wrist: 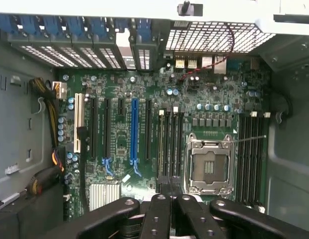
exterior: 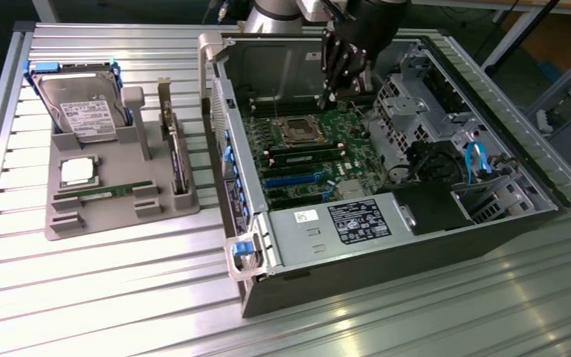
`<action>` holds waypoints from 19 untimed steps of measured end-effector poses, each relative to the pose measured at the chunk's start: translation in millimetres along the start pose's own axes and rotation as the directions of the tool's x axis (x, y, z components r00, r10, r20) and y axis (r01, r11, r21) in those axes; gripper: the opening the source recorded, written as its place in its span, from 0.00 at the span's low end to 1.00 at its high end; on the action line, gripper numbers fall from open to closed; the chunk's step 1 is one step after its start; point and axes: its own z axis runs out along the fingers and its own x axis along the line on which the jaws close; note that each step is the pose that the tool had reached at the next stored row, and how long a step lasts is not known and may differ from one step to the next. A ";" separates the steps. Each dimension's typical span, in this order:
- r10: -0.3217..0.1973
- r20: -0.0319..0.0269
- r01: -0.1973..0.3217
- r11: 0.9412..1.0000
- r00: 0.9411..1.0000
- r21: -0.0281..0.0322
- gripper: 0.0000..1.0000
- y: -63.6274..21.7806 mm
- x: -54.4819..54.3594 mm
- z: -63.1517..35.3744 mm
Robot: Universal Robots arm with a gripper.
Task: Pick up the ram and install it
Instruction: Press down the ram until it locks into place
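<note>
The black-linked hand (exterior: pixel 350 93) hangs inside the open grey computer case (exterior: pixel 484 223), fingers drawn together on something dark, perhaps the thin green ram stick (wrist: pixel 170 185); I cannot tell. A twin lies on the grey tray (exterior: pixel 117 223). Square it over the black slots (wrist: pixel 170 144) beside the socket.

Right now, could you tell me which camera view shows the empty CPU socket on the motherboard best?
The wrist view: it looks straight down on the CPU socket, showing its metal frame and open centre. The exterior view shows the same socket smaller and at a slant, beside the gripper.
</note>
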 end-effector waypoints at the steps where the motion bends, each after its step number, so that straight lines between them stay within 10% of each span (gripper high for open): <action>1: 0.000 0.000 0.000 1.000 1.000 0.000 0.10 -1.8 0.1 0.0; 19: 0.000 0.000 0.000 1.000 1.000 0.000 0.10 -19.3 0.6 -0.6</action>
